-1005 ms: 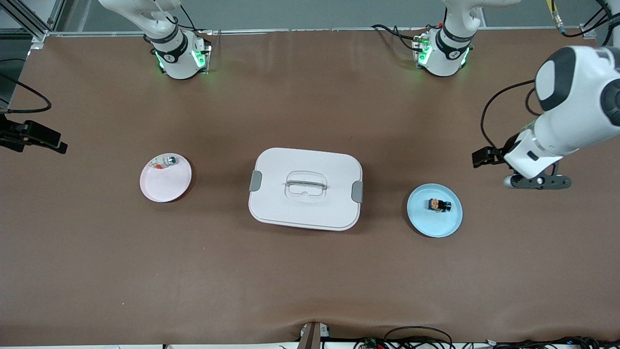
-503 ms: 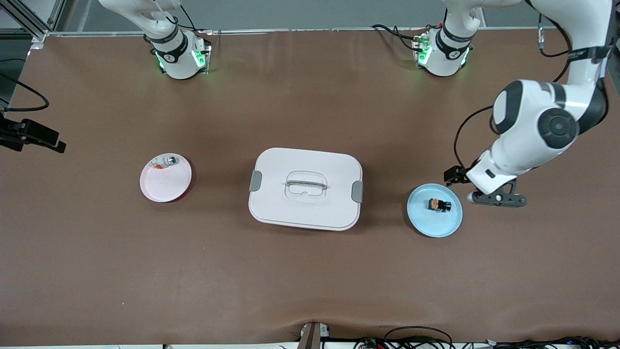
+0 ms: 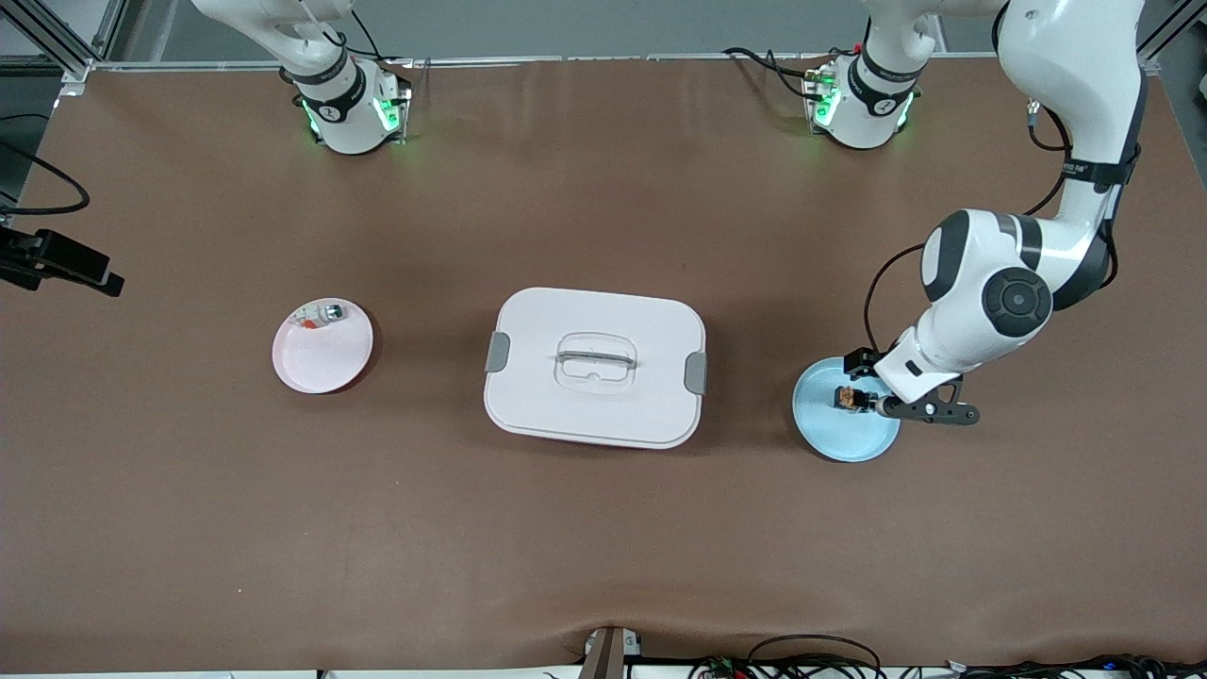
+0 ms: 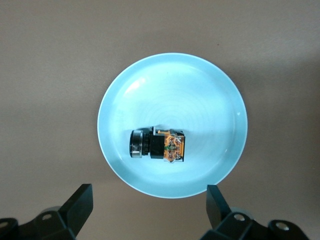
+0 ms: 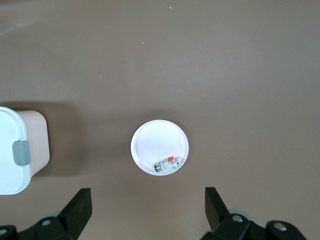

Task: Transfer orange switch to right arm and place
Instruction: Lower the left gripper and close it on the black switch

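— Lying on the blue plate (image 4: 120, 120), the orange switch (image 4: 159, 145) sits under the left gripper (image 4: 150, 212), fingers spread wide.
— How to grasp it?
— Probably light, rigid; pinch its black body. The right gripper (image 5: 148, 212) waits, also spread.

My left arm's wrist covers part of the orange switch (image 3: 848, 398) and the blue plate's (image 3: 834, 439) rim in front view. Right claw at that frame's left edge. Wrist views crop both claws' finger bases; white box (image 5: 17, 150) cut off at edge.
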You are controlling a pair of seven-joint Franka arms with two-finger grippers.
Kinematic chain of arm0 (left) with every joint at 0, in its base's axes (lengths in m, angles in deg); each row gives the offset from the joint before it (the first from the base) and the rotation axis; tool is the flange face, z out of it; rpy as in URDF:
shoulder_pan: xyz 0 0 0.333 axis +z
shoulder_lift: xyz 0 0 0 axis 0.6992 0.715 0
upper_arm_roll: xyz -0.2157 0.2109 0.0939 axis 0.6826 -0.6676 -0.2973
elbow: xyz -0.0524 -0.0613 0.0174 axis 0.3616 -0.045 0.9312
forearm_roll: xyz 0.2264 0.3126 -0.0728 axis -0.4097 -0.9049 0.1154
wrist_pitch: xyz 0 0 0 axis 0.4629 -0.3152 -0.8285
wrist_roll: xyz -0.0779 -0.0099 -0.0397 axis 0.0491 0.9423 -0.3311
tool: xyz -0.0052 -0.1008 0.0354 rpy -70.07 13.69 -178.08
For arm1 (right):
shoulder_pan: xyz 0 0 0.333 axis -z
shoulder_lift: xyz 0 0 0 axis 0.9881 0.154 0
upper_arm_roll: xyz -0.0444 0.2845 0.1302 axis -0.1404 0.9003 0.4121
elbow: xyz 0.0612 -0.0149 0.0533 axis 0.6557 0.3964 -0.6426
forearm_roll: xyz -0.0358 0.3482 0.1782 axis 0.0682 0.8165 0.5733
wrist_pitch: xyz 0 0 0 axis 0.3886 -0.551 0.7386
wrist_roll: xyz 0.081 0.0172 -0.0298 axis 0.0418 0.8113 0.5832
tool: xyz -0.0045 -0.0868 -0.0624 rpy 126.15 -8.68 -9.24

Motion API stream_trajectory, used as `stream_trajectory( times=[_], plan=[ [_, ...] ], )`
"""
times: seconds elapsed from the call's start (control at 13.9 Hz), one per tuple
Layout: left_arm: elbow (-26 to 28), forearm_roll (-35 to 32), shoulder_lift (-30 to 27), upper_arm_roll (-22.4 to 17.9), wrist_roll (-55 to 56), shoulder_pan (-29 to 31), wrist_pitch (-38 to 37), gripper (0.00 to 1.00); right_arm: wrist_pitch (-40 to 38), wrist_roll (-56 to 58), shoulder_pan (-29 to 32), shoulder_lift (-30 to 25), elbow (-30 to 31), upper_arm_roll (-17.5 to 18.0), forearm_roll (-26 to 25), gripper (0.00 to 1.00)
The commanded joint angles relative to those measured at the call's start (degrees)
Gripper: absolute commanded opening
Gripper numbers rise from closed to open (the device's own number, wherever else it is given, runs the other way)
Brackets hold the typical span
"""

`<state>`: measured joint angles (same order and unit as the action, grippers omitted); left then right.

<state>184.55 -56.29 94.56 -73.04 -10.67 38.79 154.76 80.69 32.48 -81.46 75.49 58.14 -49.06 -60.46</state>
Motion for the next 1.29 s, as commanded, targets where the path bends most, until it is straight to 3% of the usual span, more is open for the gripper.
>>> stream_trajectory(
  times=[0.0,0.29,0.86,1.22],
  plan=[
    [-0.1,-1.3,2.9,0.2,1.9,0.2,3.3,1.0,-0.1,-0.8,0.6,-1.0,0.3,0.4,0.5,1.0],
    [-0.1,-1.3,6.0,0.2,2.8,0.1,7.7,1.0,-0.1,-0.6,0.8,-2.1,1.7,0.3,0.6,1.0],
    [-0.1,-5.1,10.0,0.2,2.5,0.3,12.5,1.0,4.2,-0.1,0.4,-8.3,10.9,0.4,0.5,1.0],
    [0.9,-5.1,10.8,0.2,2.5,0.3,14.3,1.0,3.1,0.1,0.4,-8.5,10.6,0.5,0.1,1.0]
  ],
)
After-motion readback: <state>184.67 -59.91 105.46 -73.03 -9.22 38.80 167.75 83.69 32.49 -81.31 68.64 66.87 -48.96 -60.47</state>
